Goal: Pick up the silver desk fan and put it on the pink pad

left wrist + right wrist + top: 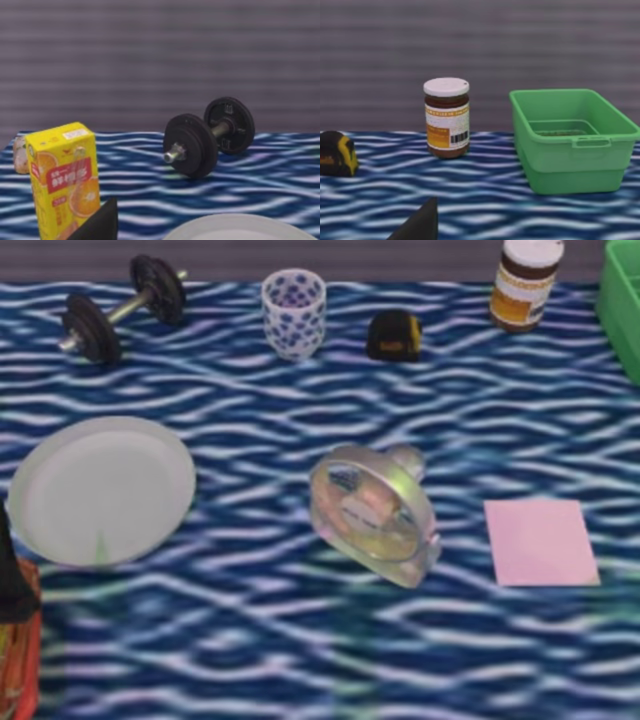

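Note:
The silver desk fan [375,512] lies tilted in the middle of the table, its shiny ring facing up and its small metallic base toward the back. The pink pad [541,542] lies flat to its right, a short gap away and bare. My left gripper [10,565] is parked at the table's left edge, far from the fan. One dark fingertip [106,215] shows in the left wrist view with nothing against it. My right arm is outside the top view. Its wrist view shows one dark fingertip [426,216] over the cloth, holding nothing. Neither wrist view shows the fan or the pad.
A large pale plate [100,490] lies at the left, with a yellow juice carton [62,177] near the left gripper. Along the back stand a dumbbell [122,308], a dotted cup [294,312], a black-yellow tape measure [394,336], a jar [525,282] and a green bin [572,140].

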Controlling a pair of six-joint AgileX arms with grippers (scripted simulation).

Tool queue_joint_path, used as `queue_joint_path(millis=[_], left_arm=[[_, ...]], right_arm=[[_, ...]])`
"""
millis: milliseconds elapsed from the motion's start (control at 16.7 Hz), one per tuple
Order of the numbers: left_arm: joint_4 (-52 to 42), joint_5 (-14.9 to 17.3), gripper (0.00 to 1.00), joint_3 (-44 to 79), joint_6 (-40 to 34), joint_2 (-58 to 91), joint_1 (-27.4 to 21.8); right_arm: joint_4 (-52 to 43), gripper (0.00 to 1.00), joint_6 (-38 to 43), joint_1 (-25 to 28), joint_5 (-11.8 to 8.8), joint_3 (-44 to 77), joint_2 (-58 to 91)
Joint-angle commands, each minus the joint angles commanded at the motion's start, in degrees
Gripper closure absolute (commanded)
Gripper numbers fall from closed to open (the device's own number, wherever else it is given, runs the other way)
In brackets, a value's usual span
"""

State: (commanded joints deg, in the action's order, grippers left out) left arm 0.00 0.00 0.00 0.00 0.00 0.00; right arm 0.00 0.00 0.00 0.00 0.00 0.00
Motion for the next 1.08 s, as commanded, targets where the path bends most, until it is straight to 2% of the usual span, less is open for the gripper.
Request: queue_joint_path(millis=[240,480,720,1080], left_arm=[[0.0,0.0,0.00,0.0,0.0,0.0,0.0],[0.0,0.0,0.00,0.0,0.0,0.0,0.0],[0.0,0.0,0.00,0.0,0.0,0.0,0.0],[0.0,0.0,0.00,0.0,0.0,0.0,0.0]], right_arm=[[-1.6,0.00,-0.2,0.4,0.0,1.5,1.6],[-10.3,0.00,-1.4,2.7,0.3,10.5,11.7],[-23.8,0.00,-3.0,6.5,0.9,26.1,28.5],[-47.7,0.00,-6.0,15.3,1.5,57.6,59.6]])
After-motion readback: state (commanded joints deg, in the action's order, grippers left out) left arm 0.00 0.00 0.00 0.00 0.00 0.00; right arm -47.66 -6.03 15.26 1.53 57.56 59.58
